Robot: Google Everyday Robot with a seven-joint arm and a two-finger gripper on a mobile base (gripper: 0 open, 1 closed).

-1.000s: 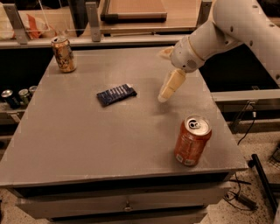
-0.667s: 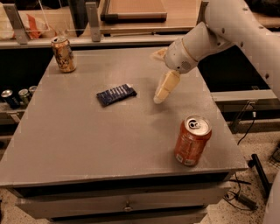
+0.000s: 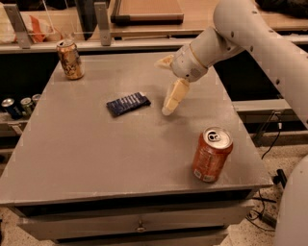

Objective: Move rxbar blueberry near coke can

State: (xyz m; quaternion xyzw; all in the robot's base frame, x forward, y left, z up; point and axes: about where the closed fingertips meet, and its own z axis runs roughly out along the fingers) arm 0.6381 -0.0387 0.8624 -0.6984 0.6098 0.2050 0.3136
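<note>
The rxbar blueberry (image 3: 128,104) is a flat dark navy wrapper lying on the grey table (image 3: 96,153), left of centre. The coke can (image 3: 211,154) is orange-red with a silver top and stands upright near the table's front right corner. My gripper (image 3: 162,88) hangs over the table just right of the bar, about a finger's length from it. It is open and empty: one pale finger (image 3: 173,97) points down toward the table and the other (image 3: 163,61) sticks out behind it. The can is well in front of the gripper, to its right.
A gold-brown patterned can (image 3: 70,59) stands at the table's back left corner. Several cans (image 3: 19,105) sit on a lower shelf to the left. A counter with a wooden board (image 3: 149,10) runs behind the table. A drawer (image 3: 139,225) is below the front edge.
My gripper has moved left across the table toward the bar. The bar and both cans have not moved.
</note>
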